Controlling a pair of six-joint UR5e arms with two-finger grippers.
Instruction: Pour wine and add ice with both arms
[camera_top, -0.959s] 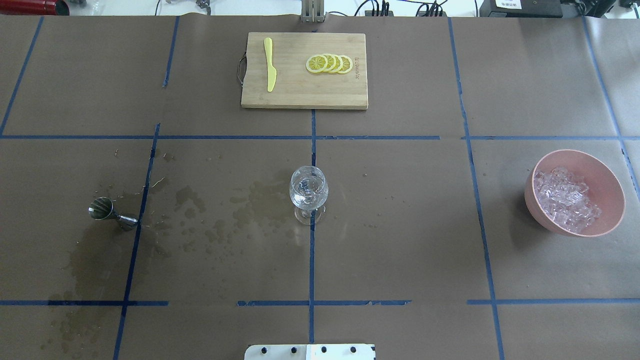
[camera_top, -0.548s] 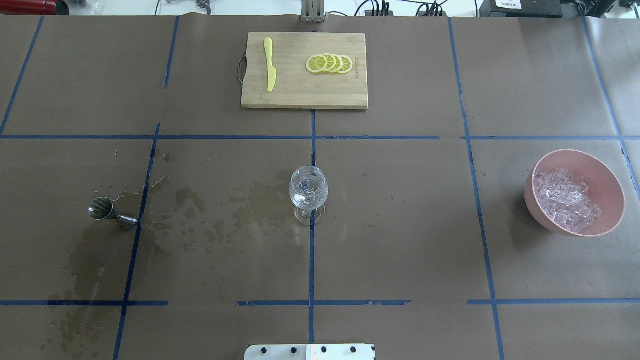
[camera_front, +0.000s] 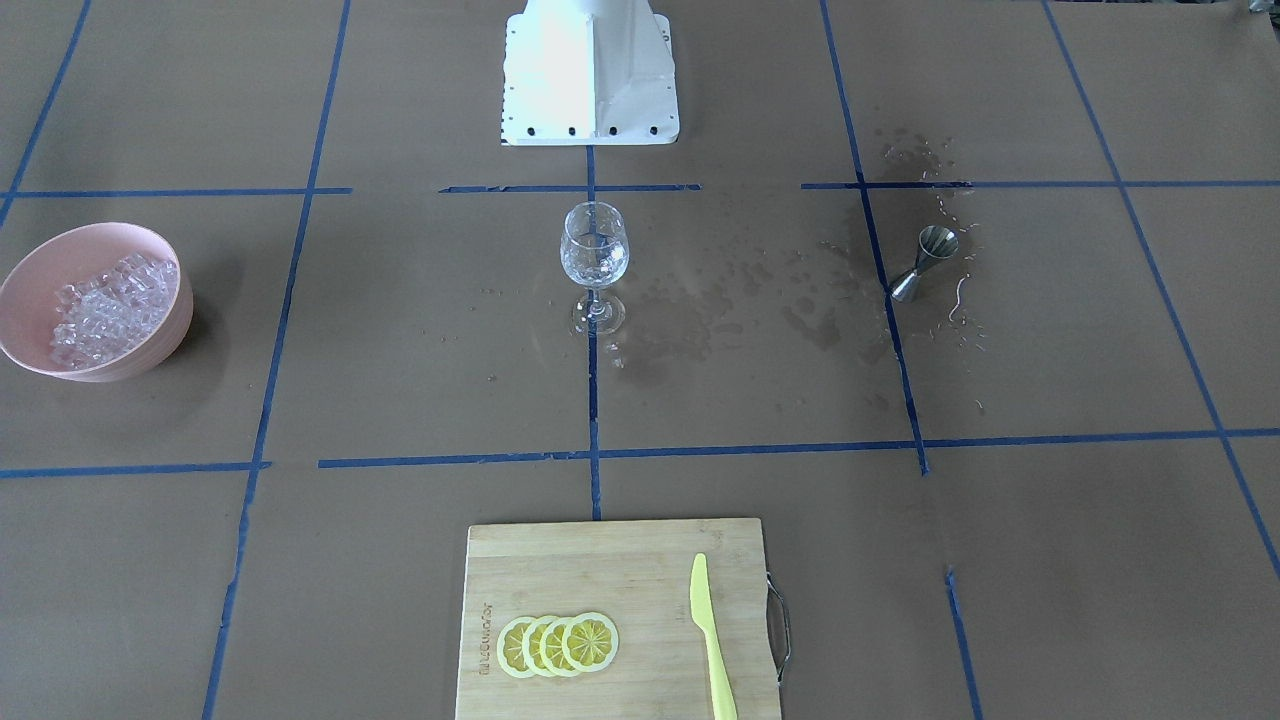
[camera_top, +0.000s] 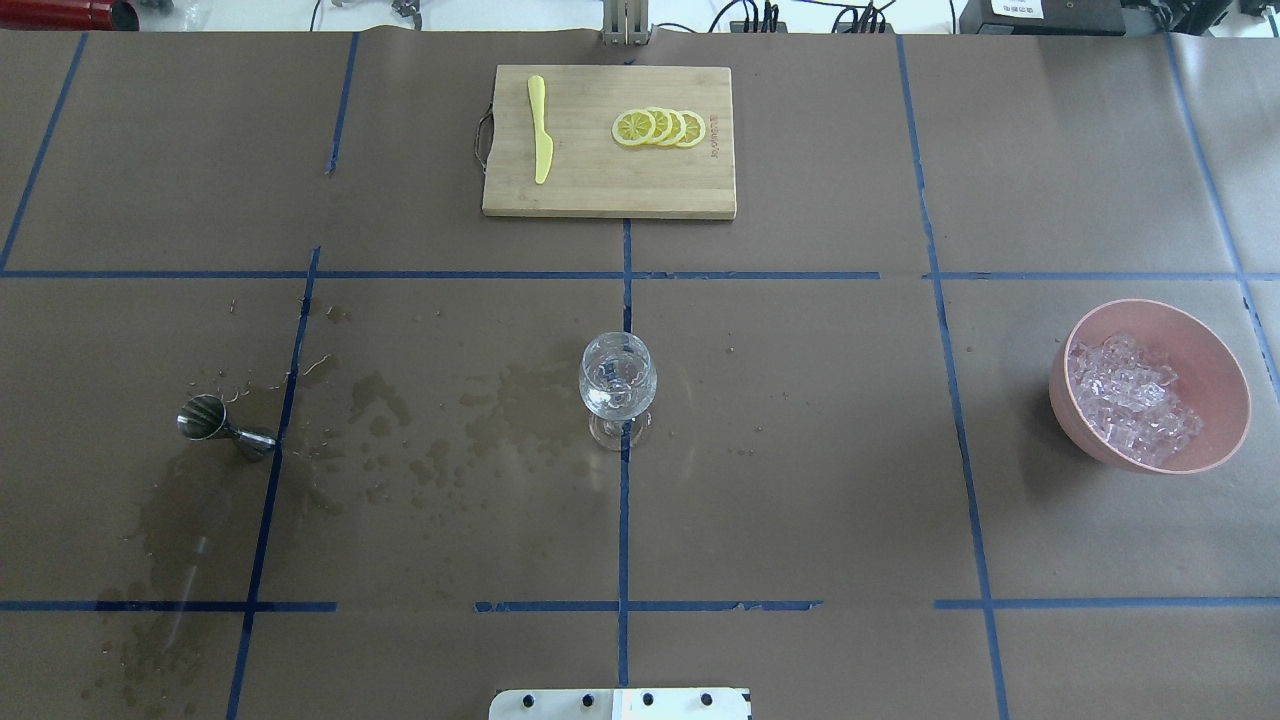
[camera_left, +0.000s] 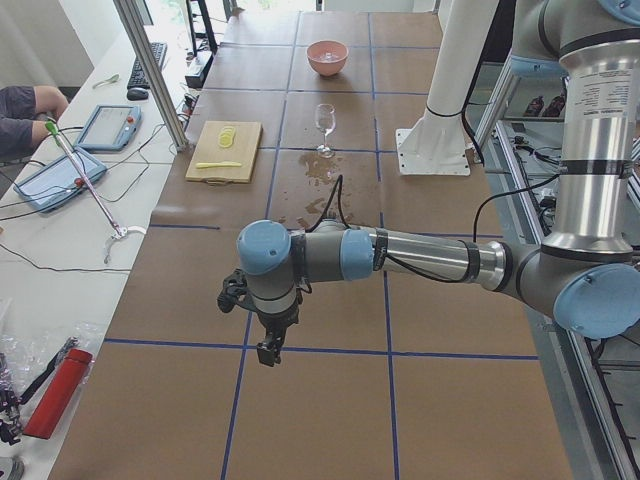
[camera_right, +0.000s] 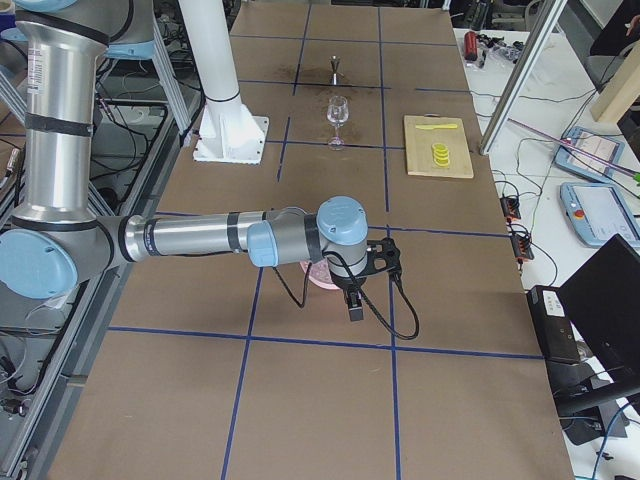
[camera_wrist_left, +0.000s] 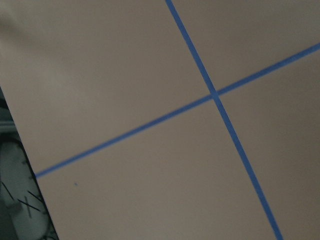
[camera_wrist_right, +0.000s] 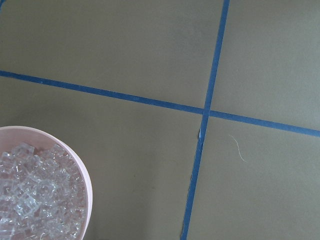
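Whether the jaws on the left arm (camera_left: 420, 255) and the right arm (camera_right: 190, 238) stand wide or narrow cannot be told; both hang above the surface (camera_top: 800, 480). This looks like the approach. The right arm, just beside the pink bowl (camera_top: 1215, 360), next needs centring over the ice (camera_top: 1130, 400) heaped inside. The wine glass (camera_top: 617, 380) at mid-surface shows only clear glints, and the fill of the jigger (camera_top: 205, 418) is unreadable.
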